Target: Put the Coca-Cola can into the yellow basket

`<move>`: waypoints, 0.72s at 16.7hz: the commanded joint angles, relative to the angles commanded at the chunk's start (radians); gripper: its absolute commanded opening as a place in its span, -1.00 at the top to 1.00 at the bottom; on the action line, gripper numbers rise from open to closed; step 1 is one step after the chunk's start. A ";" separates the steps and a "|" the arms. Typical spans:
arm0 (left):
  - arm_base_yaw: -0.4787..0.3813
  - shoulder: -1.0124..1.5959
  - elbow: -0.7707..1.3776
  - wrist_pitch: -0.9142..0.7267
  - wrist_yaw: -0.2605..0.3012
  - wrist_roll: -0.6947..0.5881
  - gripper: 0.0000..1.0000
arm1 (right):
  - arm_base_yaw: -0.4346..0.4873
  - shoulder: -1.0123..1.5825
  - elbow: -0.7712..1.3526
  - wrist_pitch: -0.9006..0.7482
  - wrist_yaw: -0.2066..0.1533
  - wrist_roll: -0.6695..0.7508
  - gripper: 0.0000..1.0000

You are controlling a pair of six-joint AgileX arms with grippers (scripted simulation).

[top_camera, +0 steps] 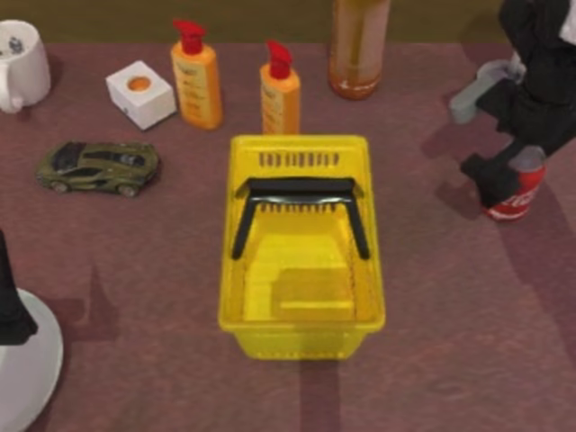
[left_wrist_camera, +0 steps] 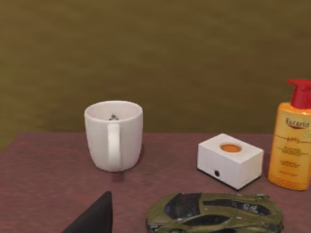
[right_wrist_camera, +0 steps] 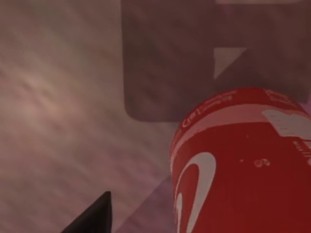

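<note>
- The right gripper [top_camera: 506, 175] is at the can [top_camera: 517, 191], far out on the table's right side; its black fingers [top_camera: 489, 173] lie over the can's top and left flank.
- Whether those fingers are clamped on the can or only beside it cannot be told; in the right wrist view one dark fingertip [right_wrist_camera: 95, 216] shows apart from the red can [right_wrist_camera: 243, 165], which fills the frame's lower right.
- The can stands on the table [top_camera: 450, 360], tilted a little in the top view, its red side with white script facing out.
- Left of the gripper, well apart, sits the basket [top_camera: 301, 310] at mid-table, empty, its black handle [top_camera: 300, 191] folded across the far half.
- Just beyond the gripper lies a grey object [top_camera: 472, 94], half hidden by the arm.
- Farther off, past the basket, stand two orange pump bottles [top_camera: 197, 81] [top_camera: 280, 90] and a taller amber bottle [top_camera: 358, 49].
- Farther left still: a white box [top_camera: 140, 93] with an orange disc, a green toy car [top_camera: 99, 167], and a white mug [top_camera: 20, 65] at the far left corner.
- The left arm [top_camera: 13, 306] is parked at the near left edge; its wrist view shows only one dark fingertip [left_wrist_camera: 95, 218], facing the mug [left_wrist_camera: 113, 135], box [left_wrist_camera: 230, 160] and car [left_wrist_camera: 216, 213], so its grip cannot be told.
</note>
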 joint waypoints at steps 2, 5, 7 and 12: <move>0.000 0.000 0.000 0.000 0.000 0.000 -1.00 | 0.000 0.000 0.000 0.000 0.000 0.000 -1.00; 0.000 0.000 0.000 0.000 0.000 0.000 -1.00 | 0.000 0.000 0.000 0.000 0.000 0.000 -0.55; 0.000 0.000 0.000 0.000 0.000 0.000 -1.00 | 0.000 0.000 0.000 0.000 0.000 0.000 -0.25; 0.000 0.000 0.000 0.000 0.000 0.000 -1.00 | 0.000 0.000 0.000 0.000 0.000 0.000 0.51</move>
